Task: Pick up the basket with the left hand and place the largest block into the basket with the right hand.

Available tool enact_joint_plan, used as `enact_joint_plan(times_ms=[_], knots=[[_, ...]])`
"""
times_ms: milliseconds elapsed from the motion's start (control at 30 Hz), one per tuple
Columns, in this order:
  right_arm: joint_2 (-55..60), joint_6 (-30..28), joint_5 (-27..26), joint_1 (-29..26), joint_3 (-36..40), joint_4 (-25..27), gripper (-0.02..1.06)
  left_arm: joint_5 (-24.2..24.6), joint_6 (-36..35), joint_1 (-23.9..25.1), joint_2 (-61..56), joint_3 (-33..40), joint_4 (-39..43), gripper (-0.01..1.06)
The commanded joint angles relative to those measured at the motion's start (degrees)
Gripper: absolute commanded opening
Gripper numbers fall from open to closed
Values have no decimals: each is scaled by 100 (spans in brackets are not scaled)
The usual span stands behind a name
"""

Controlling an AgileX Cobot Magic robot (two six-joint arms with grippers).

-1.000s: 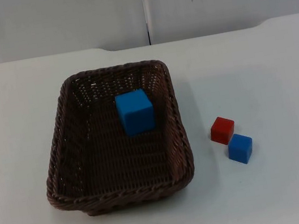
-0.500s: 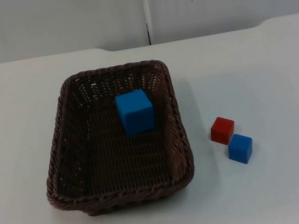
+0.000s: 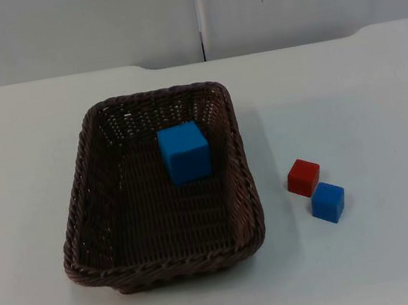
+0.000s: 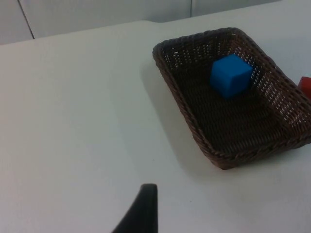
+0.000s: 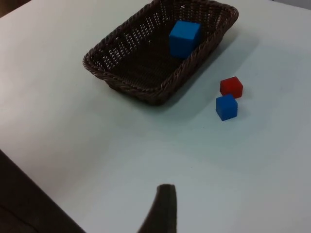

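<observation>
Basket (image 3: 159,187), brown wicker, sits mid-worktop (image 3: 367,94) with the large blue block (image 3: 185,152) already inside near its far wall. Both arms wait, drawn back; I cannot tell either claw's state. Best leave everything untouched.

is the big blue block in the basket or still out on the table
In. The big blue block sits on the woven floor of the basket, near its far wall; the small red block and small blue block lie outside on the table.

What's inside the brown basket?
One big blue block sits inside the basket, near its far end. The woven floor right under the block is covered, so that patch can't be seen.
</observation>
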Motion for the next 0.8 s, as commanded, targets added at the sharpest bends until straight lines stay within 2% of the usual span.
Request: enact_joint_plan(times_ms=[0,767], knots=[[-20,36,-24,34,1,3,74,13,-44,-1,-22,24,44,92],[-20,34,-103,34,62,-8,74,-9,-44,-1,-22,24,44,92]])
